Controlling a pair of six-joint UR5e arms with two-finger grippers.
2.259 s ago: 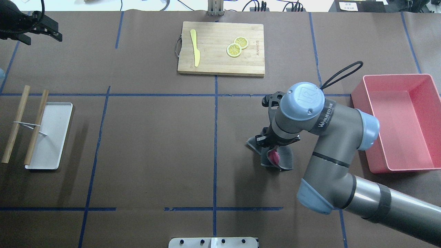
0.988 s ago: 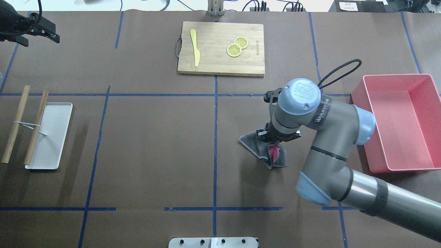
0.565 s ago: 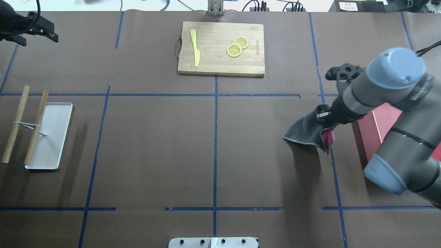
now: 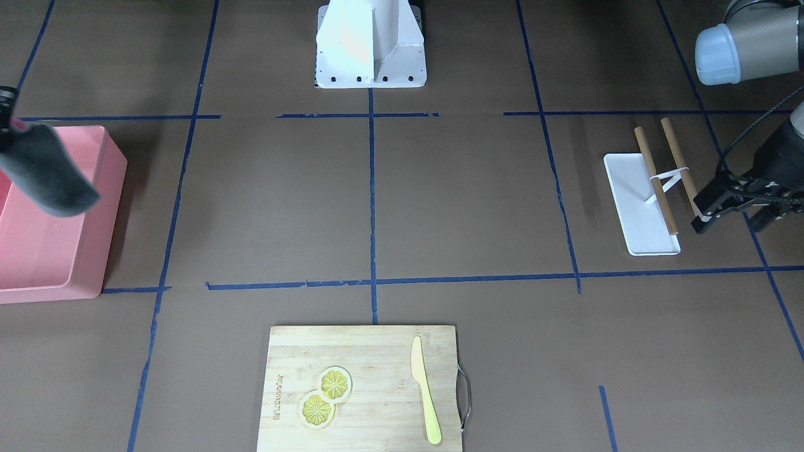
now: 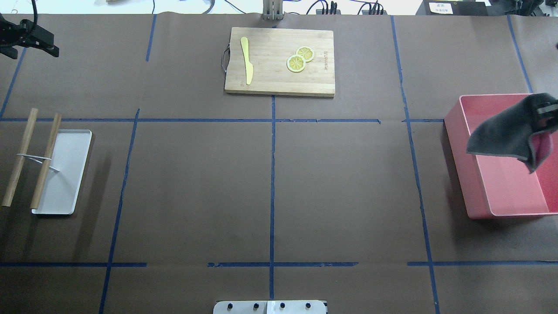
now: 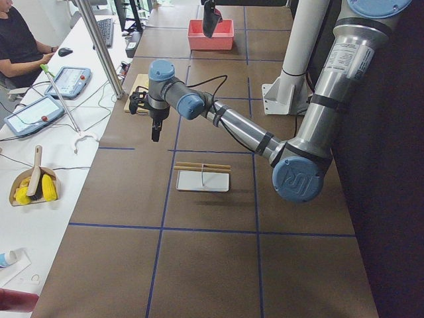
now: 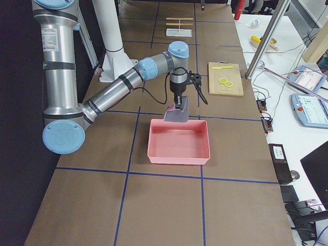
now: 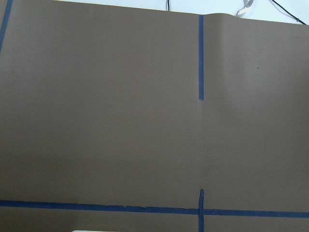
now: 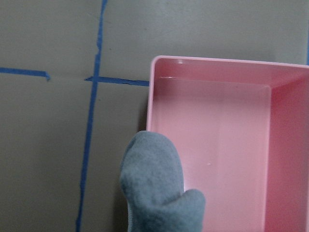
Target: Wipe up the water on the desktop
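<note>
My right gripper (image 7: pixel 178 106) is clamped on a dark-grey, pink-lined cloth (image 5: pixel 508 133). The cloth hangs over the pink rectangular plastic bin (image 5: pixel 457 157) at the overhead view's right edge, lifted off the matte dark-brown desktop with blue tape lines (image 5: pixel 196 183). My left gripper (image 4: pixel 732 221) hovers in that view's upper-left corner, its jaws spread wide and holding nothing

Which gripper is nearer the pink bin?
Right. The right gripper hangs over the pink bin, holding a grey cloth; the left gripper is far across the desktop, past the white tray.
</note>
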